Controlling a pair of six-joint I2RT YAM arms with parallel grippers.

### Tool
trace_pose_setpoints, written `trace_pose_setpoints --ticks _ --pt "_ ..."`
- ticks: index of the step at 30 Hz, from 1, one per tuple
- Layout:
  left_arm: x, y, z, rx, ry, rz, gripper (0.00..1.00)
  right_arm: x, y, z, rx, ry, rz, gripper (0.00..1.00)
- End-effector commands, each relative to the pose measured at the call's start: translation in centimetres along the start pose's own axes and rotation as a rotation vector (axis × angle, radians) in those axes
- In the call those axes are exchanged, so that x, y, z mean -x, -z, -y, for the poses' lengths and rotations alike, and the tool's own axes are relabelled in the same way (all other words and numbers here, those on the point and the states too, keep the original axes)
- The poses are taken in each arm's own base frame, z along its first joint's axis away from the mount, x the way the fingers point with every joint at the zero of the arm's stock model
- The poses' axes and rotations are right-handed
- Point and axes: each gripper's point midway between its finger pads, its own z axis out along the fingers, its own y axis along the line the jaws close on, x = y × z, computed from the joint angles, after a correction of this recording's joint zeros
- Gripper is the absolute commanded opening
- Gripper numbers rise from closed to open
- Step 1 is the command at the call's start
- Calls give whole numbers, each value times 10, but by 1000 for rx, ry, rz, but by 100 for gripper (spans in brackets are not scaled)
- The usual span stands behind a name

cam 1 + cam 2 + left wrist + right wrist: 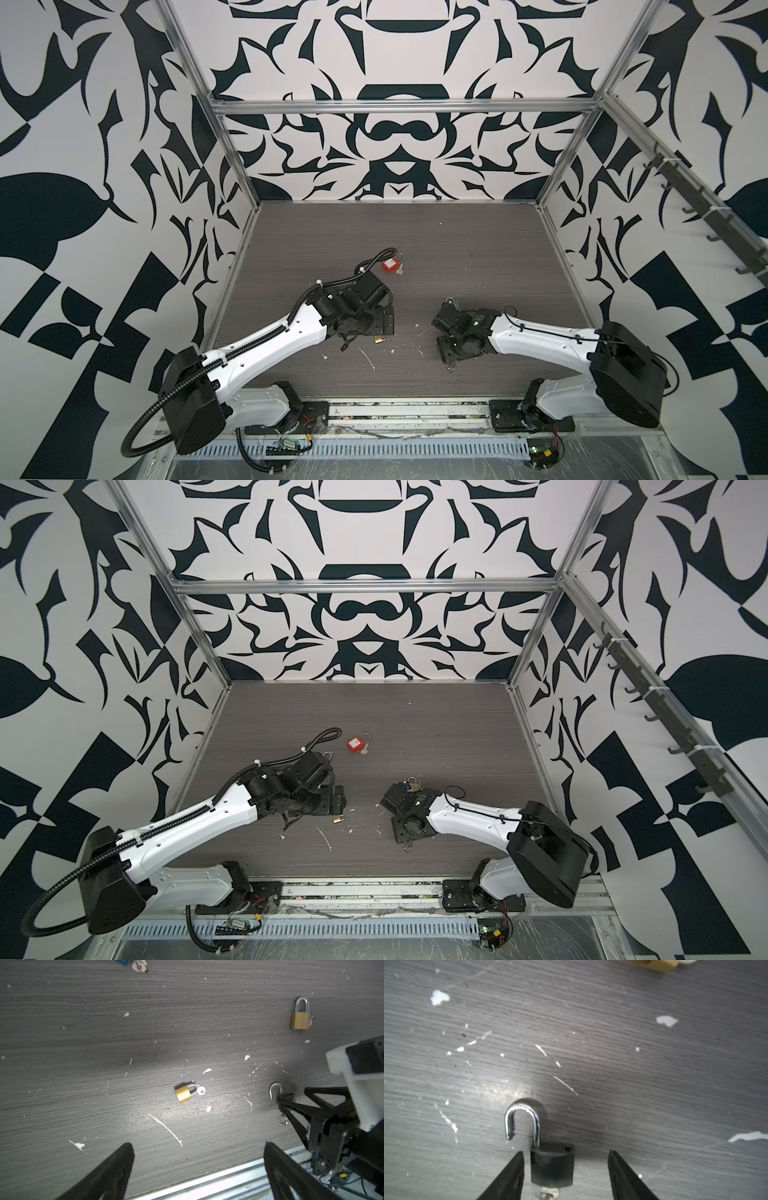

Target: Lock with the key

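The worktop (457, 249) is grey wood grain with white flecks; on it a black padlock (552, 1164), a golden padlock (182, 1094), a red padlock (390, 265)

Both top views look down from high over the near edge at the whole dark grey wood-grain tabletop (457, 249). Wrist cameras sit close above it — both catch the black metal padlock (552, 1165).

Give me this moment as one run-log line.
left pincer: open, empty | right pincer: open, flanking black padlock | shackle: open | key: at padlock base
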Motion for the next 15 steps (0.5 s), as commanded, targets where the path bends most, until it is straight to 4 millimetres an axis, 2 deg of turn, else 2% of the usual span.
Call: trace_pose_setpoints --ticks 1,5,10,15 --pt "2 -3 -11 12 4 -12 99 3 -3 -6 15 -12 6 61" --pt "4 -3 -19 24 13 9 99 0 -6 -10 25 -25 -16 47" --pt "6 2 -24 25 15 44 99 -6 -9 -21 56 -34 -39 37" --pt "10 12 -31 36 18 96 99 -5 -9 -47 91 -33 -38 35"
